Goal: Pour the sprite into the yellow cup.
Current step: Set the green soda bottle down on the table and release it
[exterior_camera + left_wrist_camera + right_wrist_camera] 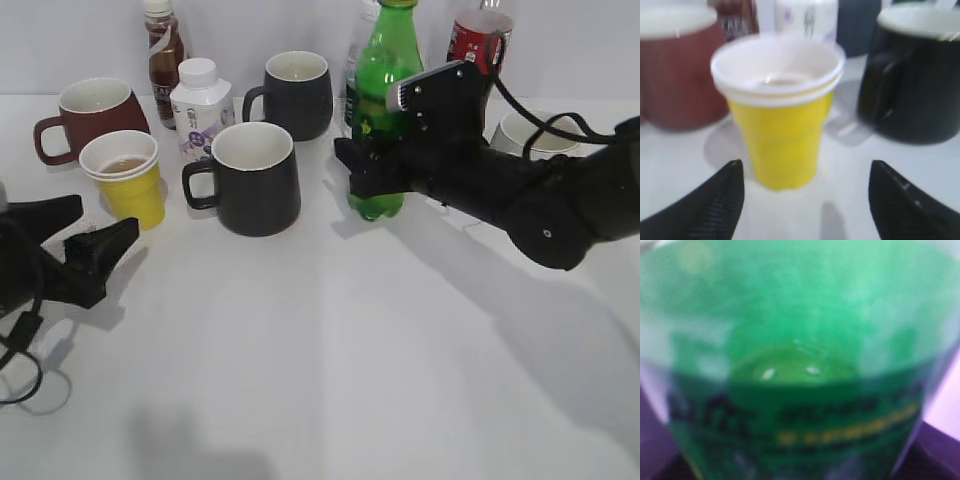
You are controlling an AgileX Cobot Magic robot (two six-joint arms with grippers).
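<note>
The sprite (381, 70), a tall green bottle with a green cap, is held above the white table right of centre. My right gripper (362, 172) is closed round its lower body, and the bottle (800, 350) fills the whole right wrist view. The yellow cup (132, 182) stands at the left with a little brownish liquid inside. My left gripper (105, 222) is open and empty, above the table just in front of the cup. In the left wrist view the cup (782, 135) stands just beyond the two spread fingertips (805, 167).
A dark red mug (95, 110) stands behind the cup and a black mug (255, 180) to its right. Behind are a white milk bottle (200, 105), a brown drink bottle (163, 50), a dark mug (297, 95), a clear bottle (357, 60), a cola bottle (478, 38) and a white cup (530, 132).
</note>
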